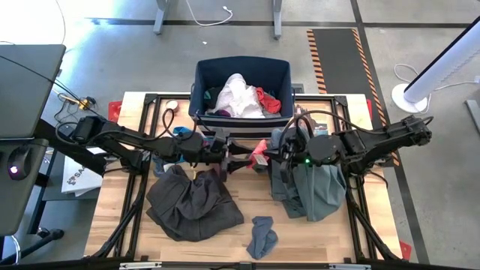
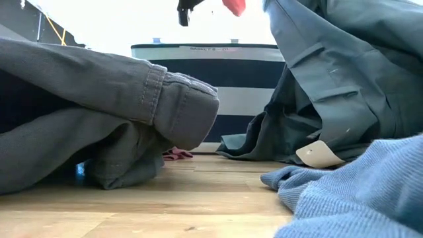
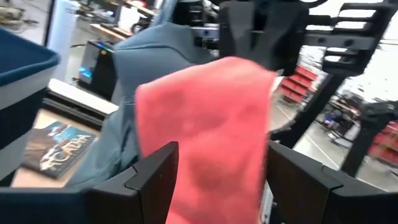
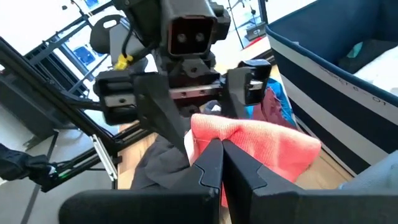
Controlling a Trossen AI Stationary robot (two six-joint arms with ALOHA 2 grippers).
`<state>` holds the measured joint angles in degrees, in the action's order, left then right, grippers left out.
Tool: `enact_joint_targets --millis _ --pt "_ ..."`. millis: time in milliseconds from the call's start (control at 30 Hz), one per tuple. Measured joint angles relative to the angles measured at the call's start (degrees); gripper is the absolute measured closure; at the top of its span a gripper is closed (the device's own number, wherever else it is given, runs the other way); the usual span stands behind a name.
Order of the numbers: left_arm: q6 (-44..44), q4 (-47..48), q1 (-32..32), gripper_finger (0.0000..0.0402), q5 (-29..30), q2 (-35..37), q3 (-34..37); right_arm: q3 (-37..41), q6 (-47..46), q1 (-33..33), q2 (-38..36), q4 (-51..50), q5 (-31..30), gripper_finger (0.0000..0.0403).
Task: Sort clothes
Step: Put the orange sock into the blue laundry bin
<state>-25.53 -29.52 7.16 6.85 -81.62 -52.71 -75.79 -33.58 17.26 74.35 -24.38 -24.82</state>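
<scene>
A red cloth piece (image 1: 259, 148) is up in the air between my two grippers, above the table's middle. My right gripper (image 1: 265, 152) is shut on it (image 4: 219, 152). My left gripper (image 1: 238, 150) faces it, open, with its fingers (image 3: 155, 180) on either side of the red cloth (image 3: 211, 124). A grey-green shirt (image 1: 307, 187) hangs from under my right arm, its lower part on the table; what holds it up is hidden. Dark grey-brown trousers (image 1: 191, 204) lie crumpled on the table at the left. A grey sock (image 1: 262, 236) lies near the front edge. My right gripper pinches the red cloth's bunched edge (image 4: 231, 135) between its two shut fingers, coming level from the table's right side. The cloth is lifted clear of the table. Whether my left gripper's open fingers touch the cloth, I cannot tell.
The navy bin with white stripes (image 1: 202, 82) stands at the table's far edge, holding white and red clothes (image 1: 240, 96). Maroon and bright blue pieces (image 4: 270, 106) lie on the table under the grippers. A printed booklet (image 3: 59, 149) lies at the table's right side.
</scene>
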Motion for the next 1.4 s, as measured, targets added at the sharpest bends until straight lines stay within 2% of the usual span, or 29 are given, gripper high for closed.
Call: enact_joint_targets --millis 167,267,333,433,533,600,700,767,900,1000,1133,1200,1267,1400 --pt "-0.8 0.1 0.0 0.0174 2.5 0.0 0.0 0.0 0.0 0.0 0.0 1.2 0.3 0.0403" --pt "-1.0 0.2 0.0 0.0178 2.0 0.0 0.0 0.0 0.0 0.0 0.0 2.0 0.3 0.0403" --pt "-1.5 0.5 -0.2 0.0195 0.4 0.0 0.0 0.0 0.0 0.0 0.0 2.1 0.3 0.0403" --pt "-4.0 1.3 -0.9 0.0257 -2.7 0.0 0.0 0.0 0.0 0.0 0.0 2.0 0.6 0.0403" --pt "-5.6 1.0 -1.7 0.0355 -5.7 0.0 0.0 0.0 0.7 0.0 0.0 1.8 4.1 0.0403" --pt "-6.0 0.8 -2.0 0.0387 -7.3 0.0 0.0 0.0 0.7 0.0 0.0 1.1 6.8 0.0403" --pt "-5.9 -0.3 -2.0 0.0392 -7.6 0.0 0.0 0.0 -1.4 0.2 0.0 -0.7 9.4 0.0402" --pt "-5.9 -0.3 -2.0 0.0397 -7.7 0.3 0.0 0.0 -5.9 0.1 0.0 -3.8 11.8 0.0395" --pt "-4.2 1.1 -2.3 0.0399 -7.2 2.1 0.0 0.2 -18.6 1.1 0.0 -16.8 17.1 0.0359" --pt "-2.0 3.1 -2.3 0.0399 -4.6 4.2 0.0 2.3 -25.7 3.3 0.0 -25.2 19.6 0.0325" --pt "0.8 4.9 -2.3 0.0400 -1.8 6.9 0.0 6.6 -37.2 5.8 0.0 -33.9 26.2 0.0294" --pt "2.0 5.2 -2.3 0.0400 -0.4 8.2 0.0 9.0 -40.5 7.1 0.3 -34.6 29.4 0.0290" --pt "3.0 5.4 -2.7 0.0401 0.8 9.5 0.0 10.7 -41.0 8.6 0.4 -31.1 30.3 0.0289" --pt "3.6 5.3 -4.3 0.0401 2.2 12.3 0.0 11.9 -41.2 10.7 0.4 -23.4 24.9 0.0289"
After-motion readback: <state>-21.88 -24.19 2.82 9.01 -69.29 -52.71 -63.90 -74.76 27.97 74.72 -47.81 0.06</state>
